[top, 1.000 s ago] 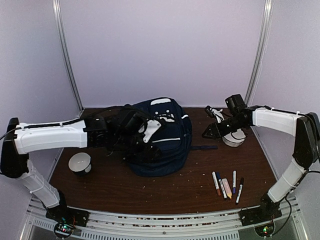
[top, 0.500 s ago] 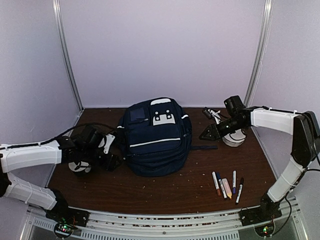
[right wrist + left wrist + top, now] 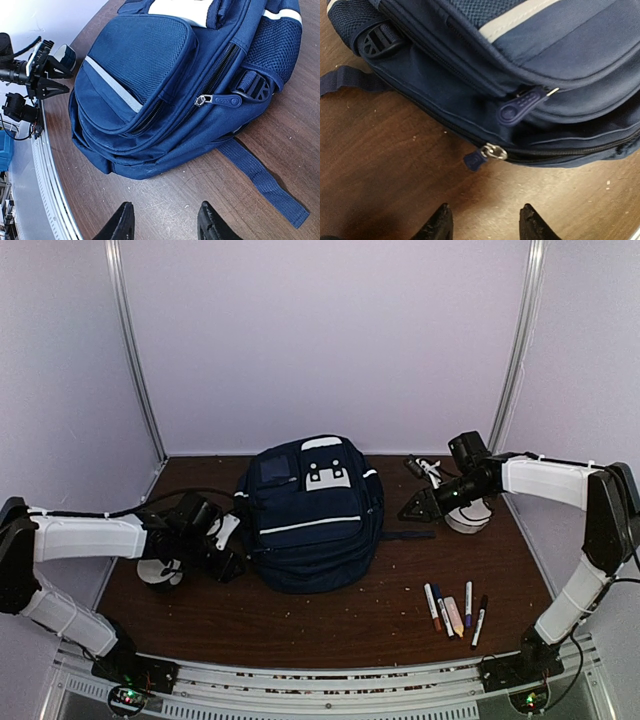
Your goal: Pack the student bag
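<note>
Left fingers (image 3: 440,222) have pulled back off the bag (image 3: 315,510) and sit low at its left side, apart and empty.
Right fingers (image 3: 122,220), also apart and holding nothing, hover at its right. The bag lies mid-surface (image 3: 330,625), its zips apparently closed, with a zip pull (image 3: 482,157) just ahead. Pens (image 3: 455,612) wait outside, so opening, filling and closing all seem left.

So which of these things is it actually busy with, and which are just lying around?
In the job:
student bag
left fingers, open, facing its zip pull
markers, probably meant to go inside

Lying about for now:
white bowl
white round thing under the right arm
</note>
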`<state>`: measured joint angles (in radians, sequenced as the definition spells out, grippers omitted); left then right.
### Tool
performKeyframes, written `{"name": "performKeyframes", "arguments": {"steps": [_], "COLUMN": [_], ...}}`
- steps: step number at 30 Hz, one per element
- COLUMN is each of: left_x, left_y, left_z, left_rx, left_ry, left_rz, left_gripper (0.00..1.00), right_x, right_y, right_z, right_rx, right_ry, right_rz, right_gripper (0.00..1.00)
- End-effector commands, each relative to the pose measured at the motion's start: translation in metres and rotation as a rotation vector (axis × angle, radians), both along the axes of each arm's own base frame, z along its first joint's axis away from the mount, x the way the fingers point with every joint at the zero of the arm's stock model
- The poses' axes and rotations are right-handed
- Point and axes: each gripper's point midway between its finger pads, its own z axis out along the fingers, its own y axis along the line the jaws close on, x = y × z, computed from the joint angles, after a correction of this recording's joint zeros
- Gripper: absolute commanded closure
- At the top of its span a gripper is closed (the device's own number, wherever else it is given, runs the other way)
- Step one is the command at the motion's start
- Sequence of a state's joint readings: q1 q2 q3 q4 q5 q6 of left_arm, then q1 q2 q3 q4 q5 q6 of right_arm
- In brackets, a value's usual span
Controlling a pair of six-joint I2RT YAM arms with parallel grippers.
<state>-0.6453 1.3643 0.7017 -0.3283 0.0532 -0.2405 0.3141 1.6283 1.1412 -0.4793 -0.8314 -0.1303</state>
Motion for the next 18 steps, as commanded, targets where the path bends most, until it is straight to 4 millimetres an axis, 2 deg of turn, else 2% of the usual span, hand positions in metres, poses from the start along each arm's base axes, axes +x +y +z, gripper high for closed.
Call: {"name": "performKeyframes", "arguments": {"steps": [1,8,13,18], "left_x": [0.027,0.044,0.045,0.037], "left_y": [-0.009,-0.027,-0.032,-0.037], "left_z": [0.010,-0.008,-0.021,-0.023], "left_rx": [0.010,0.023,0.010,-0.037], "left_ry": [-0.098,-0.100,-0.066,-0.050], "left_rz": [-0.047,-0.177,-0.230,-0.243], "left_gripper": [0.49,0.47,0.56,0.69], "right_x": [0.001,-0.001,-0.002,0.000], "right_y": [0.000,0.001,0.000,-0.003], "right_z": [0.022,0.018,0.022,0.022], "right_rx": [0.029,0.045,0.051,0.053], "right_ry": [-0.048,-0.018,-0.026,-0.028], "right_rz": [0.016,0.026,0.023,0.021], "right_gripper": [0.57,0.57,0.57,0.57]}}
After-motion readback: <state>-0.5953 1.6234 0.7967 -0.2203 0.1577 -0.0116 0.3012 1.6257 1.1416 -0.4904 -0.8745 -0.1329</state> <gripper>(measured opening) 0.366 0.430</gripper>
